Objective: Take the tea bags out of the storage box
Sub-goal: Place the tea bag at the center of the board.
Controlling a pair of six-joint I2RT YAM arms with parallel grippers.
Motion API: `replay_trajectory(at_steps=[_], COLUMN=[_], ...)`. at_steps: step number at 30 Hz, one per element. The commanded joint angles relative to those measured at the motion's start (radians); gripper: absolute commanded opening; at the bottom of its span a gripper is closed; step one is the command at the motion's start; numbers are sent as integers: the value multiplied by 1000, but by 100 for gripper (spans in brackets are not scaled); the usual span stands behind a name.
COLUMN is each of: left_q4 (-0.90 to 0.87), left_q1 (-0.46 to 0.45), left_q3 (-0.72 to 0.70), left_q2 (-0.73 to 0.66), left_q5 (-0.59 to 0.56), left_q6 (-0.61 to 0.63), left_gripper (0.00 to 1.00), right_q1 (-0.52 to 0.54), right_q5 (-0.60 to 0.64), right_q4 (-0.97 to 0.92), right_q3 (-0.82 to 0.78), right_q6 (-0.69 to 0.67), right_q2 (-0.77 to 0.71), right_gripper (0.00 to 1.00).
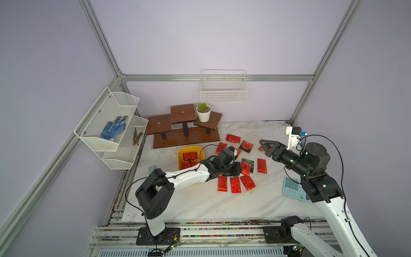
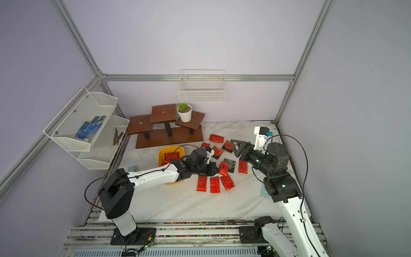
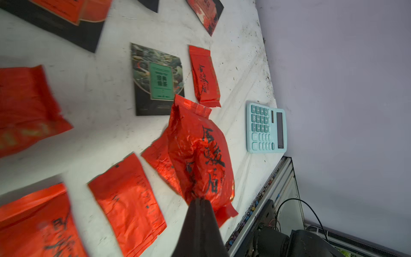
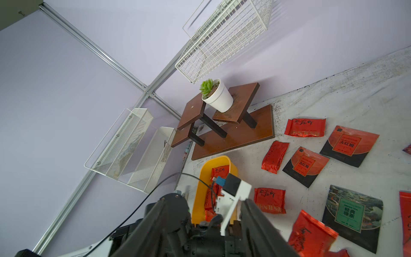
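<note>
The yellow storage box (image 1: 180, 153) (image 2: 160, 156) (image 4: 201, 178) sits left of the table's middle, with red tea bags (image 1: 189, 156) (image 2: 171, 156) inside. My left gripper (image 1: 240, 168) (image 2: 216, 169) (image 3: 201, 200) is to its right, shut on one end of a red foil tea bag (image 3: 200, 151) (image 1: 245, 168) that hangs over the table. Several red sachets (image 1: 235, 184) (image 2: 214, 184) and black square packets (image 1: 246, 145) (image 3: 155, 80) lie around it on the table. My right gripper (image 1: 264, 145) (image 2: 234, 145) (image 4: 203, 201) hovers open and empty above the far packets.
A pale blue calculator (image 1: 291, 189) (image 3: 265, 128) lies under the right arm. A wooden stepped stand (image 1: 184, 133) with a white plant pot (image 1: 203, 114) stands behind the box. A wire basket (image 1: 223, 89) hangs on the back wall, and mesh shelves (image 1: 111, 124) on the left.
</note>
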Motion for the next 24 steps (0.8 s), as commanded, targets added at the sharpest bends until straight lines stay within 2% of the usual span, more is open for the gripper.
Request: replay_trajectory(at_steps=[1, 10, 22, 23, 24], left_q4=[73, 219, 293, 291, 288], left_q1=[-37, -93, -138, -140, -142], left_q3=[98, 141, 135, 133, 130], left_q2=[72, 252, 334, 333, 327], left_q5=[9, -13, -20, -23, -26], left_q6=[7, -155, -226, -228, -228], left_gripper=[0, 0, 0, 4, 13], right_q1=[-6, -6, -7, -8, -8], right_q5=[8, 13, 9, 9, 9], right_q4=[-69, -115, -128, -128, -127], right_q3=[27, 21, -12, -15, -18], right_q6=[10, -3, -10, -11, -10], right_q2=[-27, -61, -87, -88, -88], right_gripper=[58, 58, 59, 59, 59])
